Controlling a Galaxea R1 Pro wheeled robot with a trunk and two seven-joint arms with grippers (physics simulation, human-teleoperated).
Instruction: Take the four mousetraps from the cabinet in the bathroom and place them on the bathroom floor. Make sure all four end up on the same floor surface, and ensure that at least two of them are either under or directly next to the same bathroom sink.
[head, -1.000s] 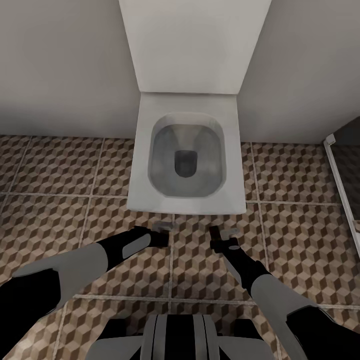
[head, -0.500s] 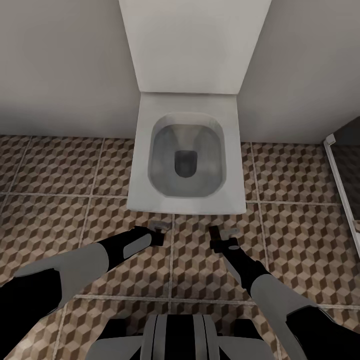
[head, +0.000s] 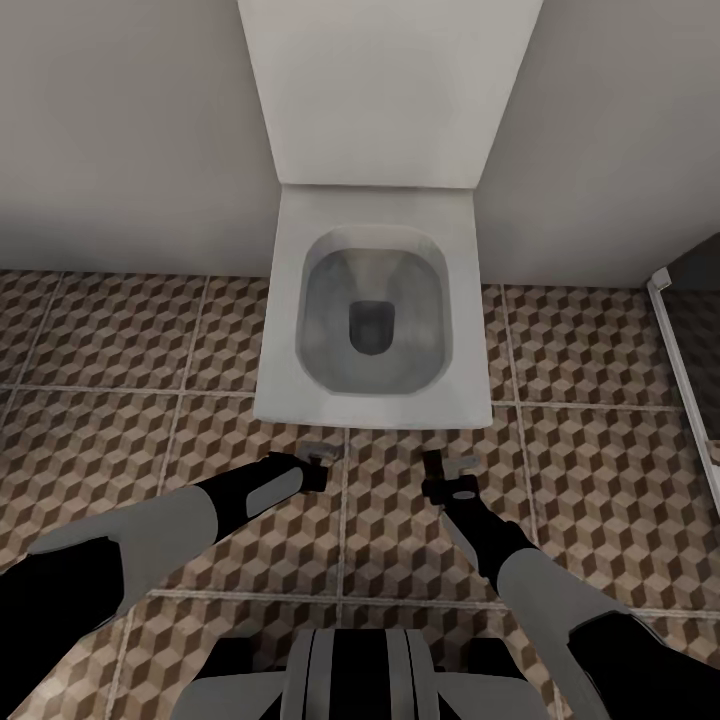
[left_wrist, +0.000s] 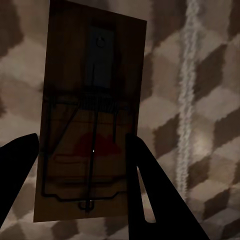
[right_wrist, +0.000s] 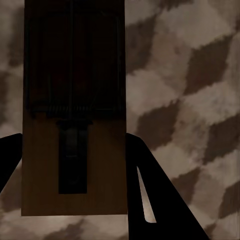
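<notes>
Left gripper (left_wrist: 82, 165) clamping mousetrap (left_wrist: 90, 115), right gripper (right_wrist: 75, 165) clamping second mousetrap (right_wrist: 74, 110), above bathroom floor (head: 100, 420)

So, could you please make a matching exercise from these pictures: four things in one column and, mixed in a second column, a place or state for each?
Things:
1. toilet
2. left gripper
3. shower panel
4. bathroom floor

Places or states:
A. at the head view's right edge
B. cube-patterned tiles with pale grout
C. lid upright against the wall
D. fingers on either side of a mousetrap

Pairs: 1-C, 2-D, 3-A, 4-B
</notes>
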